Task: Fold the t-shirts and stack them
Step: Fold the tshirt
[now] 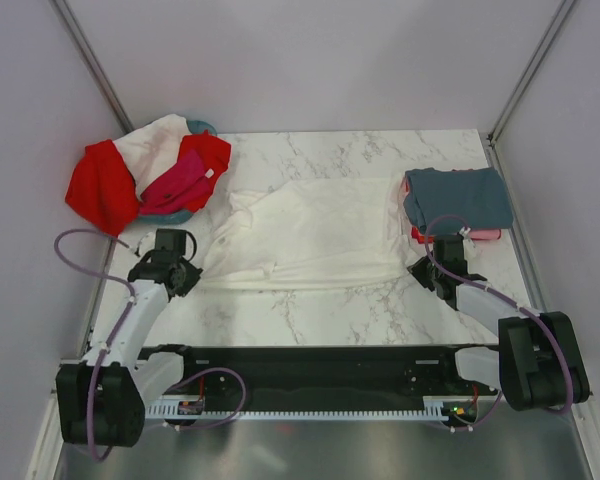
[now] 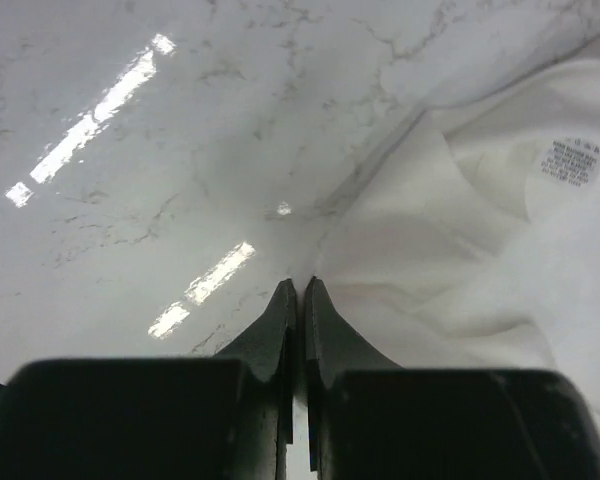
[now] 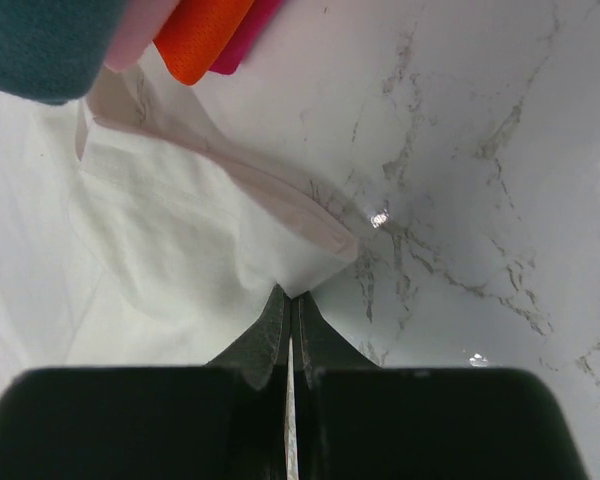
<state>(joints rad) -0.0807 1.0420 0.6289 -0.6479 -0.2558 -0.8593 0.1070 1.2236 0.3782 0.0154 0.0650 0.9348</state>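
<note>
**A:** Where does the white t-shirt (image 1: 310,230) lie?

**B:** At the centre of the marble counter (image 1: 310,320), spread flat, with its side edge running between the two arms.

**A:** And the jaws?

**B:** The left jaws, at the shirt's lower left, are closed narrow and pinch its edge. The right jaws, at its lower right, are closed on its corner.

**A:** Other shirts?

**B:** The slate grey-blue t-shirt (image 1: 458,195) lies folded atop a stack, upper right. The red t-shirt (image 1: 100,185) and magenta t-shirt (image 1: 175,185) are heaped, upper left.
</note>
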